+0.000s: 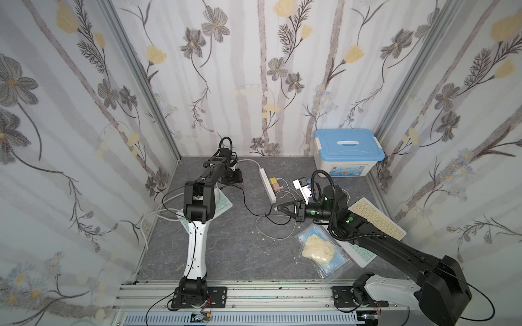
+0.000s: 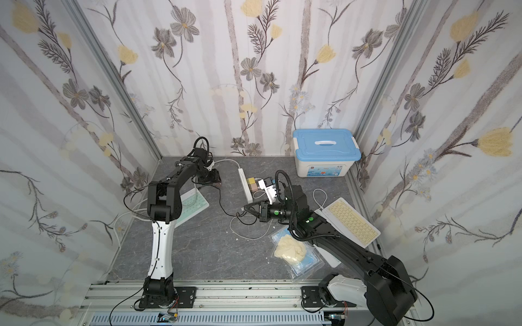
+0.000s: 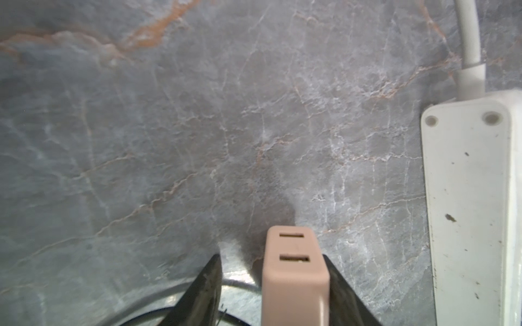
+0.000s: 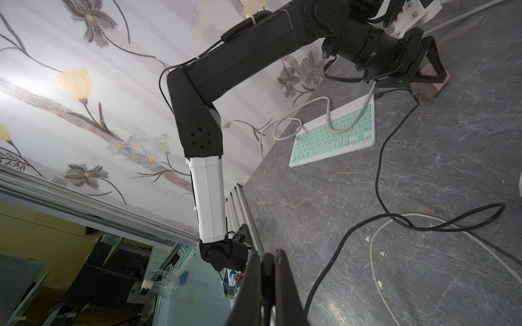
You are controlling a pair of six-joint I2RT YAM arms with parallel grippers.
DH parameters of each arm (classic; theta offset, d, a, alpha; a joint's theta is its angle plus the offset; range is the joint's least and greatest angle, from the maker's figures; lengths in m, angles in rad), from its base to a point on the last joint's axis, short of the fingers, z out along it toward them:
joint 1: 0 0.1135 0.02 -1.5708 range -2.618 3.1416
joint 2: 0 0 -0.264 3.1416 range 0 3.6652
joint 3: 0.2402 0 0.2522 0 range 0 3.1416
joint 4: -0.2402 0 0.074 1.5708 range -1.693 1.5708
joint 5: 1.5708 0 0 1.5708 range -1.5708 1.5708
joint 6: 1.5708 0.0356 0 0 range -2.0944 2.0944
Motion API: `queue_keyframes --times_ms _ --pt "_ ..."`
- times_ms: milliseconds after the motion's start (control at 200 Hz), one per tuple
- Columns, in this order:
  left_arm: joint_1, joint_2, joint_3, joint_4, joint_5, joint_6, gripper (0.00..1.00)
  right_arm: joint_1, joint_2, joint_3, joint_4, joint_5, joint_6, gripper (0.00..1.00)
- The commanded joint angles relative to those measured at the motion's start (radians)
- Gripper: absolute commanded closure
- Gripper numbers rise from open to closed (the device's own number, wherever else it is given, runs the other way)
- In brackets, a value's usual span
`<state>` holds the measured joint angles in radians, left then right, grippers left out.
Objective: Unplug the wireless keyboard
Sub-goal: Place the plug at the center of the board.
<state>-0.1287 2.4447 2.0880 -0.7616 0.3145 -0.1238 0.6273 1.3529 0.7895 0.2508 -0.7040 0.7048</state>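
A mint-green keyboard (image 4: 336,135) lies by the left wall, half under my left arm in a top view (image 1: 224,201). A black cable (image 4: 380,169) runs from its far corner across the floor to my right gripper (image 4: 268,252), which is shut on the cable's USB plug (image 1: 275,209) above the middle of the floor. My left gripper (image 3: 271,256) stands open around a pink charger block (image 3: 293,271) on the floor. One finger touches the block and a gap shows at the other. Nothing sits in the block's two slots.
A white power strip (image 1: 267,185) with a yellow and a pink adapter lies mid-floor, close to the left gripper (image 3: 474,197). White cables loop near it. A yellow keyboard (image 1: 375,217), a bagged cream lump (image 1: 317,248) and a blue-lidded box (image 1: 348,146) are on the right.
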Motion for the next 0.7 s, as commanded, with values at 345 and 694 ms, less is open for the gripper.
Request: queue_keyframes --times_ms 345,694 --pt "0.026 -0.041 -0.005 -0.078 -0.002 0.042 0.46 0.007 0.016 0.003 0.020 -0.014 -0.012 1.00" --pt "0.039 -0.044 -0.028 -0.076 0.035 0.045 0.56 0.010 0.026 0.005 0.022 -0.015 -0.011 1.00"
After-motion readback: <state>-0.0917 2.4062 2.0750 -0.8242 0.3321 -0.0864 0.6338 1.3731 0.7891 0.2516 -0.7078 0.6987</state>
